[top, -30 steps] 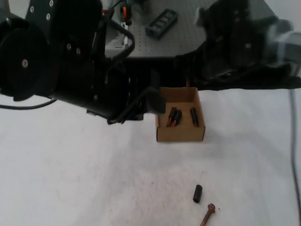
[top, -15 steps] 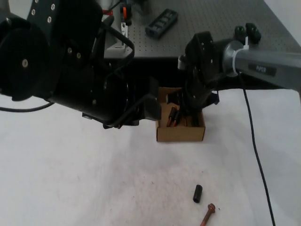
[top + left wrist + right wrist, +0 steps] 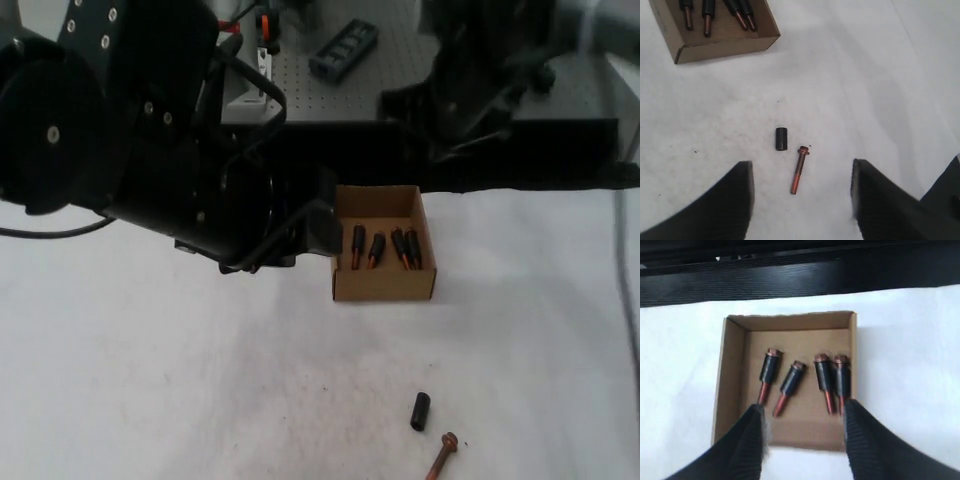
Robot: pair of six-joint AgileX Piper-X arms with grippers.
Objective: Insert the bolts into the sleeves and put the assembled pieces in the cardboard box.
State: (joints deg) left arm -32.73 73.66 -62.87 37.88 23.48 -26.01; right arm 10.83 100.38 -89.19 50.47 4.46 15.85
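The cardboard box sits mid-bench and holds several assembled pieces, black sleeves on copper bolts. My right gripper hangs open above the box, nothing between its fingers; its arm is raised behind the box. A loose black sleeve and a loose copper bolt lie near the front edge. My left gripper is open above that sleeve and bolt, which lie side by side and apart. The left arm looms left of the box.
White cloth covers the bench around the box. Behind it is a dark perforated table with a black tray and small tools. A cable trails down the right side.
The right arm dipped into the box half a second ago and has risen back. The box holds one more assembled piece than before. The left arm has barely moved.
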